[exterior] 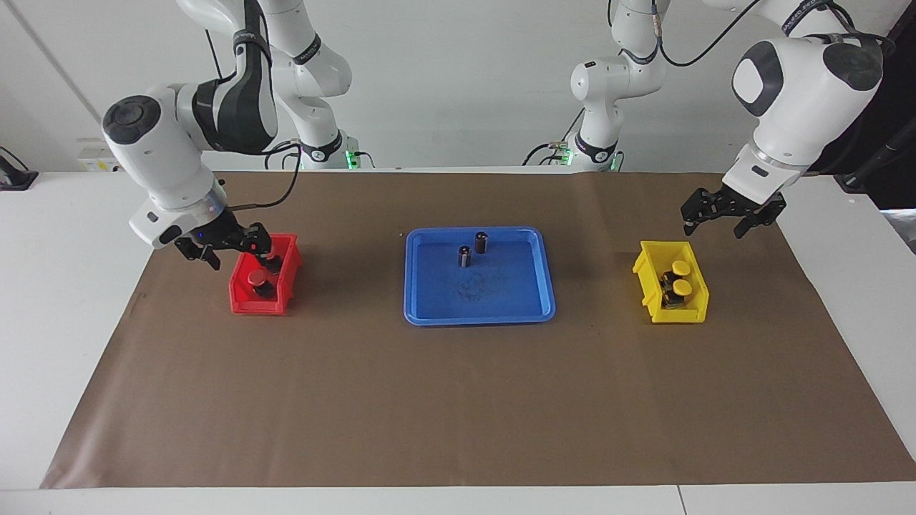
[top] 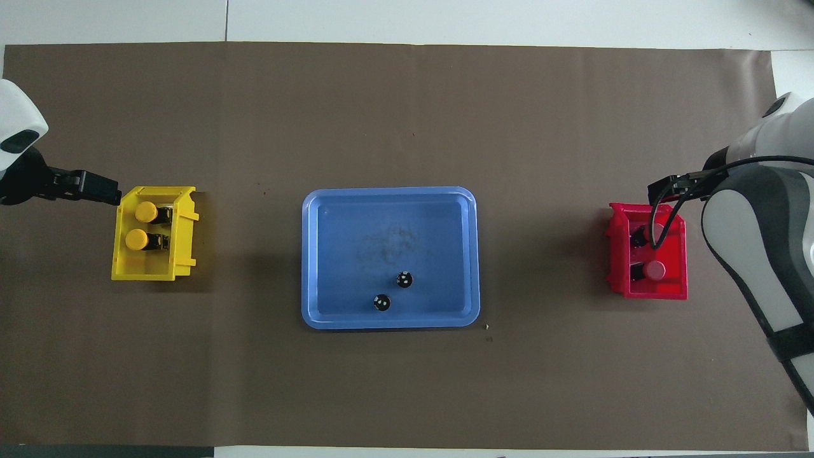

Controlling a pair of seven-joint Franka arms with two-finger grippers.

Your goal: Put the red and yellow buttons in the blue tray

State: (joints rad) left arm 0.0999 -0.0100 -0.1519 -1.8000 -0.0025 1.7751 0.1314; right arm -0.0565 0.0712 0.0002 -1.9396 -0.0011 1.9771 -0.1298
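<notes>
Two red buttons lie in the small red bin (exterior: 247, 300). One (exterior: 255, 277) shows its cap; the other (top: 641, 236) is partly covered by my right gripper and its cable. My right gripper (exterior: 240, 252) is open and hangs over the bin's rim farthest from the robots, holding nothing. Two yellow buttons (exterior: 680, 268) (exterior: 683, 287) lie in the small yellow bin (exterior: 651, 275). My left gripper (exterior: 714, 229) is open and empty, up in the air just over that bin's rim farthest from the robots. The blue tray (exterior: 501, 293) lies mid-table between the bins and holds no coloured button.
Two dark cylinders (exterior: 481, 242) (exterior: 465, 256) stand in the blue tray near its edge closest to the robots. A brown mat (exterior: 458, 400) covers the table. The red bin is at the right arm's end, the yellow bin at the left arm's end.
</notes>
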